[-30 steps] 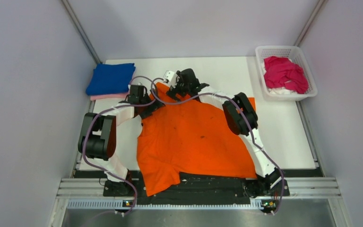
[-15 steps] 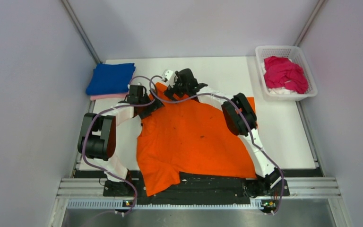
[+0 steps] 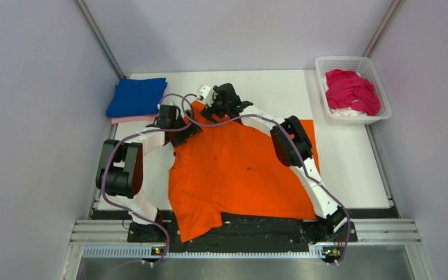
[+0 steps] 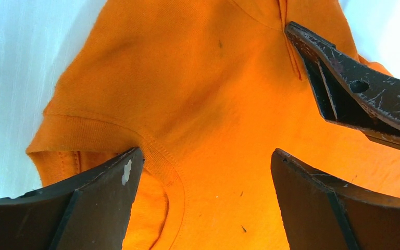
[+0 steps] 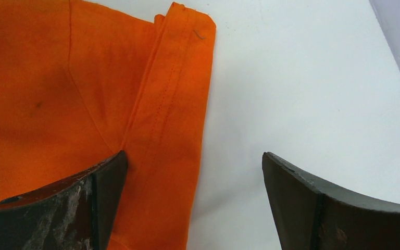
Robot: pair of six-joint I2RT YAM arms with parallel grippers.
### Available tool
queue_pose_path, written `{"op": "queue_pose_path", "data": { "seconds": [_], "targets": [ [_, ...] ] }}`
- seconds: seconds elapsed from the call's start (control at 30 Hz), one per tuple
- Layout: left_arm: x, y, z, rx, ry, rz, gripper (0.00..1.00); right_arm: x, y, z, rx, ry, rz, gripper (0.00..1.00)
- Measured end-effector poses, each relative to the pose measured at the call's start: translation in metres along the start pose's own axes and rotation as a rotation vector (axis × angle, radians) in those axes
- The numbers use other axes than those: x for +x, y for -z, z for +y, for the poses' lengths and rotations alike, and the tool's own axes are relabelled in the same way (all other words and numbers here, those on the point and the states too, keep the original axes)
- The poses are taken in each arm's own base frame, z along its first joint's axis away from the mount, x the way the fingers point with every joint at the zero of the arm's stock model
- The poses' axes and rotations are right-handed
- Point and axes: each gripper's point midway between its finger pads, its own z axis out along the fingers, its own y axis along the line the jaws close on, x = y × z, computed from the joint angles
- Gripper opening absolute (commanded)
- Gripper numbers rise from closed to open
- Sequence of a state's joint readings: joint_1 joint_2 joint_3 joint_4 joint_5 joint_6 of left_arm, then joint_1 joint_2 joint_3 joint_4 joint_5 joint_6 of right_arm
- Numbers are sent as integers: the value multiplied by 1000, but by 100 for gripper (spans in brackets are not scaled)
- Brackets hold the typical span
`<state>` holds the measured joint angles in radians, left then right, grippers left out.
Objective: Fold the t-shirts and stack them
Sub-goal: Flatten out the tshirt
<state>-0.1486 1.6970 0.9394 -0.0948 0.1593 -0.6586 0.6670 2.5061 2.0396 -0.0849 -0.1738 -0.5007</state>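
Observation:
The orange t-shirt (image 3: 239, 169) lies spread out in the middle of the table, its near part hanging over the front edge. My left gripper (image 3: 188, 132) is open over its collar (image 4: 161, 156) at the shirt's far left. My right gripper (image 3: 203, 100) is open at the shirt's far corner, its jaws straddling a sleeve hem (image 5: 172, 104), one over cloth and one over bare table. One right fingertip (image 4: 354, 88) shows in the left wrist view. A folded blue shirt (image 3: 137, 96) lies on a folded pink one (image 3: 129, 119) at the back left. A magenta shirt (image 3: 353, 90) lies crumpled in the basket.
The white lattice basket (image 3: 380, 116) stands at the back right corner. The white table (image 3: 344, 157) shows to the right of the orange shirt and behind it. Grey walls close in both sides. The metal rail runs along the front edge.
My right arm has shifted a little to the left along the shirt's far edge. The left arm and the shirt have hardly moved.

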Motion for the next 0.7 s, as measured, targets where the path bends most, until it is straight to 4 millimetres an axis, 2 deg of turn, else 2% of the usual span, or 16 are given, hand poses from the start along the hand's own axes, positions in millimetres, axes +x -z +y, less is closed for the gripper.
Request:
{"op": "queue_pose_path", "data": {
  "seconds": [0.2, 0.43, 0.53, 0.7],
  "targets": [
    [-2, 0, 3, -5, 6, -2, 98, 0, -2, -4, 18, 24, 16, 99],
    [-7, 2, 10, -25, 17, -14, 98, 2, -9, -39, 150, -3, 33, 99],
    [-9, 2, 14, -30, 24, -18, 98, 11, -7, -64, 209, -33, 42, 99],
    [-12, 3, 16, -33, 29, -22, 98, 39, 1, -123, 330, -88, 60, 99]
  ]
}}
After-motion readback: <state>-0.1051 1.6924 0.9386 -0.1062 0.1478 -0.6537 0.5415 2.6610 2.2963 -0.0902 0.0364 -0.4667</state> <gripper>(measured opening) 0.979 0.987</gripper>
